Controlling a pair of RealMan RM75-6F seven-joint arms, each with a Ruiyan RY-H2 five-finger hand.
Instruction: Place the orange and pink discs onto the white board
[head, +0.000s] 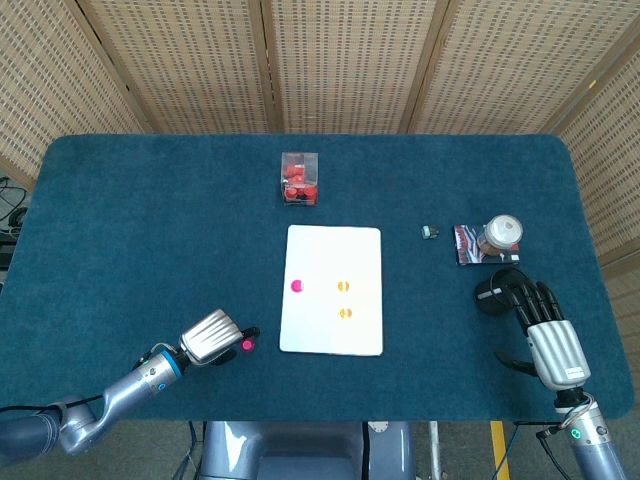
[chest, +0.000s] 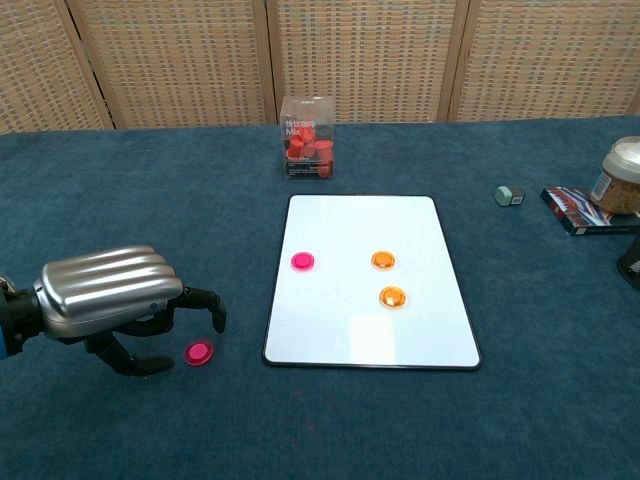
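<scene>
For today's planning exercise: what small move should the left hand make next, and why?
Probably close the left hand on the loose pink disc. Its fingers bracket that disc, which lies on the cloth beside the white board, holding nothing yet.

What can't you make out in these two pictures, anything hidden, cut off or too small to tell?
- Right hand: head view only; the chest view's right edge cuts it off.
- Dark thing under its fingers: too small to identify in the head view, cropped in the chest view.
- Left hand beside the loose pink disc: contact unclear in either view.
- Clear box contents: red pieces, too small to identify.
</scene>
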